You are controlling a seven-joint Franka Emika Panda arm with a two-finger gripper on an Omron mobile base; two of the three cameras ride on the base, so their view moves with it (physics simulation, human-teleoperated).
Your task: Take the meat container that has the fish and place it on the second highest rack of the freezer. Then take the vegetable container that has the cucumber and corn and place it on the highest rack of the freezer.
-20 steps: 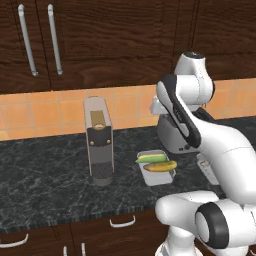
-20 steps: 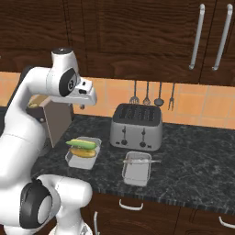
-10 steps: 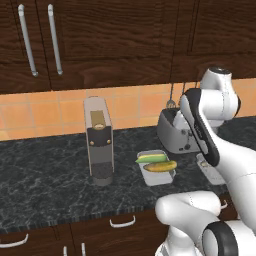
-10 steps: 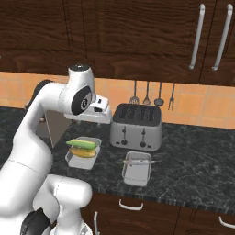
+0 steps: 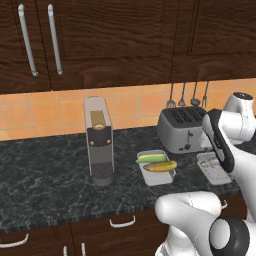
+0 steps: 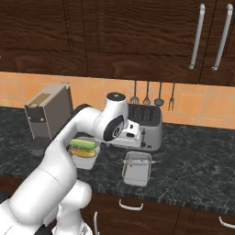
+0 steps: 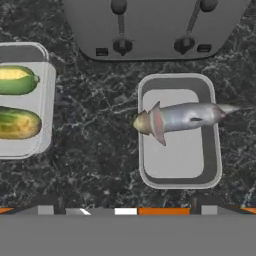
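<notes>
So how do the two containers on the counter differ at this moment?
The fish container holds one silvery fish lying across it, tail past the rim; the vegetable container holds two things side by side, the cucumber and the corn. In the hand view the fish container lies below the toaster, the vegetable container off to the left. Both are shallow grey trays on the dark counter.

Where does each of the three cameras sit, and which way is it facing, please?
Left base view: behind the arm's left, looking forward and down at the counter; white arm at lower right.
Right base view: behind its right, same counter; arm at lower left.
Hand view: on the hand, looking straight down at the fish container.
Shared: all show the toaster, fish container and vegetable container.
</notes>
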